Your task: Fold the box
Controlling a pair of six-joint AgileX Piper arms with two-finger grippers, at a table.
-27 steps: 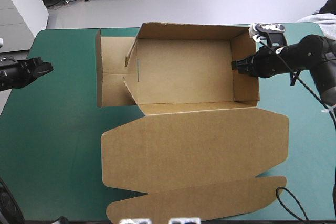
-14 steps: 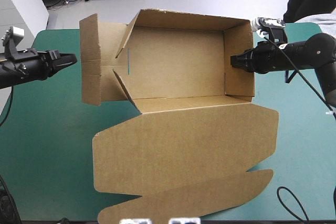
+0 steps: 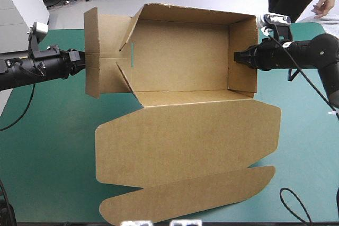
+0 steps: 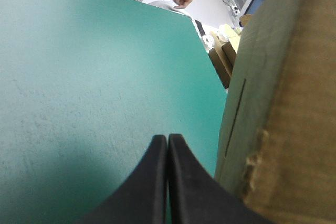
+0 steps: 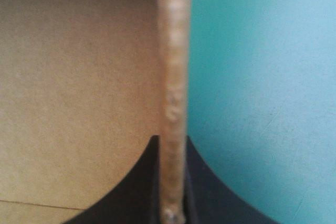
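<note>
The box (image 3: 180,64) lies mid-table (image 3: 47,130), its right wall clamped in my right claw (image 3: 238,57). My left claw (image 3: 80,61), pinched empty, has advanced to the left flap. I judge the tuck-in is next.

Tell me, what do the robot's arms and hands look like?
The left arm and the right arm are both black, built of rounded, tube-like segments. The left hand and the right hand each have two broad black fingers shaped like curved fins, wide at the base and tapering to a point.
</note>
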